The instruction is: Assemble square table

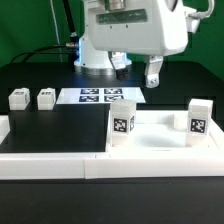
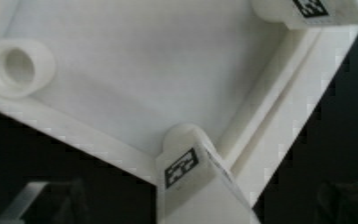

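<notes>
Aloft, claw (image 1: pixel 138 74) spread, facing square table (image 1: pixel 150 139)

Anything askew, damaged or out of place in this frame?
Nothing stands out. Two legs stand upright at the slab's corners, two loose legs sit at the exterior view's left, and the open hand hangs empty above the table.

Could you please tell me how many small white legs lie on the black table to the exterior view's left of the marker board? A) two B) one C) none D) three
A: one leg and a second leg lie side by side there, apart from the marker board.
</notes>
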Controlling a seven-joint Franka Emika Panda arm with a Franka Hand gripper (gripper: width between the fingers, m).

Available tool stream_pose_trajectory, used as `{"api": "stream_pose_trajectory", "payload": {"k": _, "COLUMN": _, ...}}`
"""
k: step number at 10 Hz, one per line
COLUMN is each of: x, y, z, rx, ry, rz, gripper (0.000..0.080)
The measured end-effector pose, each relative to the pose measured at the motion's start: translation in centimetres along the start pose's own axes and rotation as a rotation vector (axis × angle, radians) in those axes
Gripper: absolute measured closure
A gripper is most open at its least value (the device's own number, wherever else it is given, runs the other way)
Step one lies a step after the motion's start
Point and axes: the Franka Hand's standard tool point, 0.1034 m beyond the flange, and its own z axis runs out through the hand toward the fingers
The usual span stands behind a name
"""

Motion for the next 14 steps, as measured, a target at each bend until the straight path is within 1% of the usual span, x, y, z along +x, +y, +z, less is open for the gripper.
{"api": "stream_pose_trajectory", "payload": {"k": 2, "x": 0.1, "y": 0.1, "z": 0.1, "rx": -0.001, "ry": 0.000, "rz": -0.165, "gripper": 0.0151}}
{"api": "stream_pose_trajectory", "payload": {"k": 3, "x": 0.1, "y": 0.6, "z": 0.5, "rx": -0.006, "ry": 0.004, "rz": -0.369, "gripper": 0.0151}}
{"api": "stream_pose_trajectory", "payload": {"k": 5, "x": -0.2, "y": 1.3, "z": 1.0, "rx": -0.031, "ry": 0.001, "rz": -0.660, "gripper": 0.0151}}
{"api": "stream_pose_trajectory", "payload": {"k": 7, "x": 0.0, "y": 1.5, "z": 1.0, "rx": -0.036, "ry": 0.002, "rz": -0.753, "gripper": 0.0151}}
{"api": "stream_pose_trajectory", "payload": {"k": 10, "x": 0.0, "y": 1.5, "z": 1.0, "rx": -0.036, "ry": 0.002, "rz": -0.751, "gripper": 0.0151}}
{"api": "stream_pose_trajectory", "payload": {"k": 11, "x": 0.2, "y": 1.8, "z": 1.5, "rx": -0.053, "ry": 0.016, "rz": -0.785, "gripper": 0.0151}}
{"api": "stream_pose_trajectory", "payload": {"k": 12, "x": 0.3, "y": 3.2, "z": 3.4, "rx": -0.105, "ry": 0.038, "rz": -0.844, "gripper": 0.0151}}
{"api": "stream_pose_trajectory", "payload": {"k": 13, "x": 0.6, "y": 3.7, "z": 4.8, "rx": -0.140, "ry": 0.050, "rz": -0.908, "gripper": 0.0151}}
{"api": "stream_pose_trajectory", "payload": {"k": 14, "x": 1.4, "y": 3.9, "z": 5.5, "rx": -0.151, "ry": 0.055, "rz": -0.958, "gripper": 0.0151}}
